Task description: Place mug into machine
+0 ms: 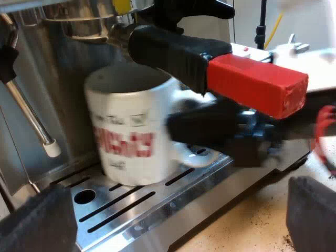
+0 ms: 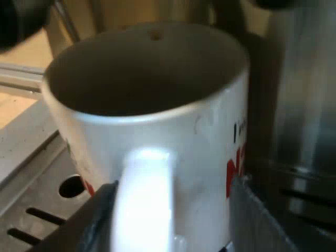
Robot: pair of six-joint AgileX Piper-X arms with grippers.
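Holding mug (image 1: 131,136) over drip tray (image 1: 131,207), right fingers (image 2: 97,223).

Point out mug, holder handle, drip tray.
mug (image 1: 128,131), left wrist view, printed side wall.
holder handle (image 1: 257,84), left wrist view, red end.
drip tray (image 1: 157,210), left wrist view, slotted metal top.

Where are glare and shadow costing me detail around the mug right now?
Left wrist view: the drip tray throws bright reflections, and the mug has a shaded inside under the holder. Right wrist view: glare washes out the mug's handle; the machine's front sits dim.
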